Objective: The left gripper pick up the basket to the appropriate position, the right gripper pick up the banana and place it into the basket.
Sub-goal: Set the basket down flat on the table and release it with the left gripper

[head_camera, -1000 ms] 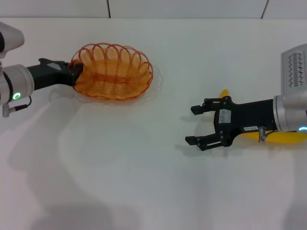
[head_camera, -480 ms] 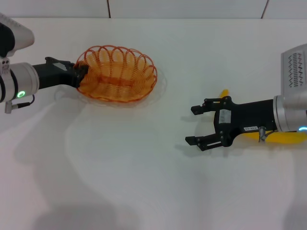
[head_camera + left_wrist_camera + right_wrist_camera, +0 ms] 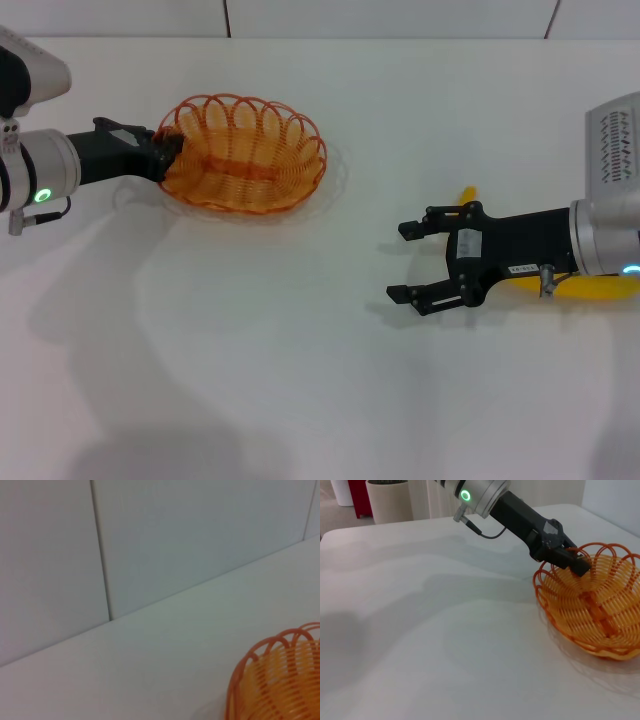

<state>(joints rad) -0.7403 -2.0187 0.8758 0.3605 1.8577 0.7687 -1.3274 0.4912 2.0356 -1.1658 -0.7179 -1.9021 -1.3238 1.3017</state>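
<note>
The orange wire basket (image 3: pixel 245 152) is at the far left of the white table, tilted slightly. My left gripper (image 3: pixel 166 150) is shut on its left rim; this shows in the right wrist view too, gripper (image 3: pixel 572 560) on basket (image 3: pixel 592 610). The left wrist view shows only a piece of the basket rim (image 3: pixel 280 680). My right gripper (image 3: pixel 408 262) is open and empty at the right, low over the table. The yellow banana (image 3: pixel 590 288) lies under and behind it, mostly hidden by the wrist; its tip (image 3: pixel 467 194) pokes out.
A tiled wall (image 3: pixel 380 18) runs along the table's far edge. A white pot (image 3: pixel 390 500) and a red object (image 3: pixel 360 495) stand beyond the table in the right wrist view. Bare table (image 3: pixel 260 330) lies between the two grippers.
Between one second and half a second ago the left gripper carried the basket a little to the right and nearer. Since then nothing has moved. The right arm stayed still.
</note>
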